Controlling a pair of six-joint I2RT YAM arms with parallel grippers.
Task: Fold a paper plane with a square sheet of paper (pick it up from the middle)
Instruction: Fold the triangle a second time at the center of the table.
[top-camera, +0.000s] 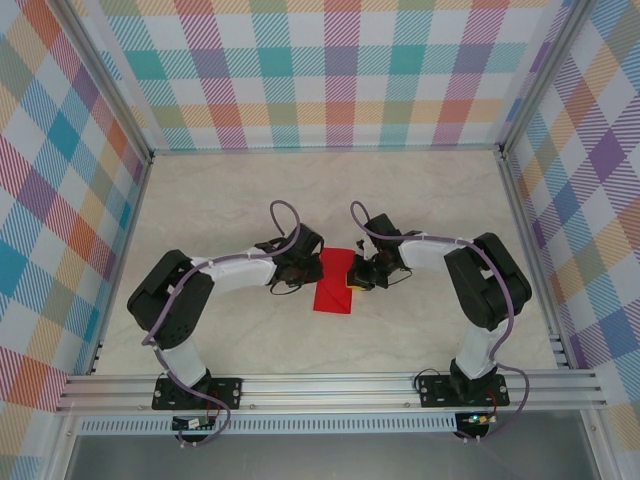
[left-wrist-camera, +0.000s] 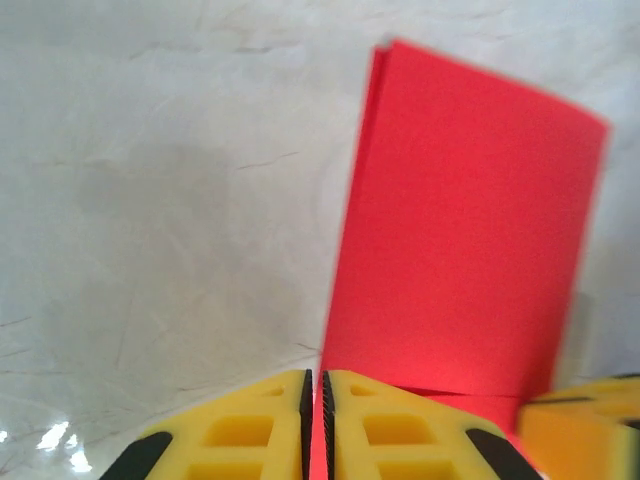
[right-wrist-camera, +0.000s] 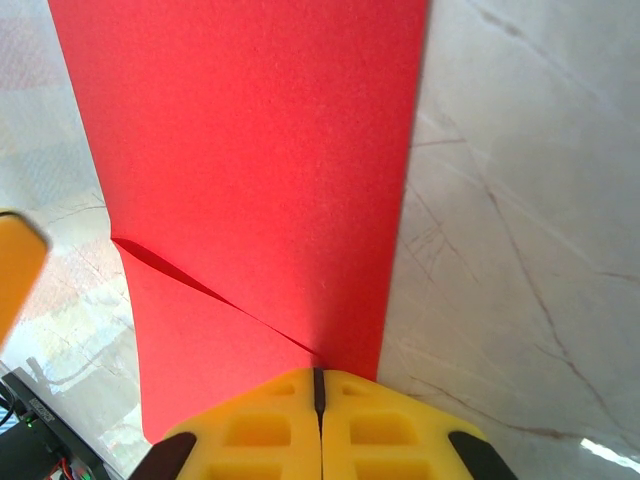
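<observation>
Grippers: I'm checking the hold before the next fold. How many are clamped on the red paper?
1. The left gripper is part open by the paper on its left side, and the right gripper is shut on it from the right, mid-table.

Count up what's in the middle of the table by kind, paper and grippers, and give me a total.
red paper sheet: 1
grippers with yellow fingers: 2 (left gripper, right gripper)
Total: 3

The square sheet of paper (top-camera: 334, 285) is bright red and plain. It is folded over into a doubled, narrower rectangle at the middle of the surface (top-camera: 250, 190), with a slanting crease near one end.
</observation>
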